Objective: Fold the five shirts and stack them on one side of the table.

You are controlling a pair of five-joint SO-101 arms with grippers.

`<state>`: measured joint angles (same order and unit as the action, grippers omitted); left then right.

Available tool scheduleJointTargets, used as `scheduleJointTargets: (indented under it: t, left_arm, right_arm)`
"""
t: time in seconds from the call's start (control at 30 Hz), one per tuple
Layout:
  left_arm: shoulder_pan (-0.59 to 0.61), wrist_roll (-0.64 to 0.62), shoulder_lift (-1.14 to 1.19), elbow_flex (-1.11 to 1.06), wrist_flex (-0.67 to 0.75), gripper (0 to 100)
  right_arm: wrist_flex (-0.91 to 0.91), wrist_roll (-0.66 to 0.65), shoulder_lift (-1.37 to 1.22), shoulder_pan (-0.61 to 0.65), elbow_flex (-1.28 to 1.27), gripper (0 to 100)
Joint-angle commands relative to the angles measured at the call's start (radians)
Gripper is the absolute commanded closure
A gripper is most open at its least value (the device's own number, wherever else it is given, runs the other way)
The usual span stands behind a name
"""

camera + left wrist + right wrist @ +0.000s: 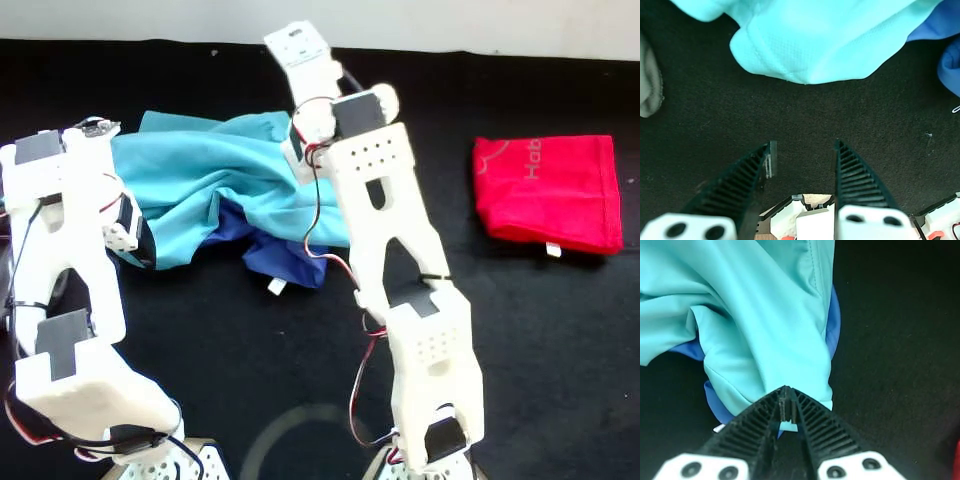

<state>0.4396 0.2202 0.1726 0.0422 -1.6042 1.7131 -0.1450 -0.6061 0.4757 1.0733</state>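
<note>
Right pincer (788,409) (shut, empty) above teal shirt (755,315)

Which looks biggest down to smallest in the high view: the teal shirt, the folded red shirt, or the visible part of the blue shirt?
1. teal shirt, crumpled and spread widest
2. red shirt, folded
3. blue shirt, mostly covered by the teal one, so only its showing part is ranked
</note>
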Motion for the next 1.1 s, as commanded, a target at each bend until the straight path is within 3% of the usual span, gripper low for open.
scheduleJointTargets:
  t: [0.0,0.27,0.5,0.6,0.73,0.93,1.07]
  left_arm:
    - [-0.022,0.009,-0.041,0.004,0.006,81]
    - [-0.016,0.009,-0.041,0.002,0.006,81]
    - [-0.019,0.009,-0.048,-0.048,0.012,81]
    - [-0.018,0.009,-0.048,-0.054,0.011,81]
    - [-0.016,0.009,-0.048,-0.053,0.006,81]
    - [-0.022,0.011,-0.048,-0.053,0.006,81]
    - [-0.022,0.011,-0.05,-0.044,0.006,81]
  right_arm:
    - [0.012,-0.005,-0.007,-0.004,0.015,98.1]
    - [0.004,-0.011,-0.131,0.099,-0.071,71.8]
    - [0.004,-0.011,-0.236,0.133,0.073,71.0]
    - [0.004,-0.011,-0.311,0.125,0.09,76.3]
    - [0.016,-0.006,-0.357,0.097,0.151,99.8]
    - [0.05,-0.009,-0.265,0.021,0.358,99.1]
    - [0.051,-0.009,-0.125,-0.033,0.354,99.1]
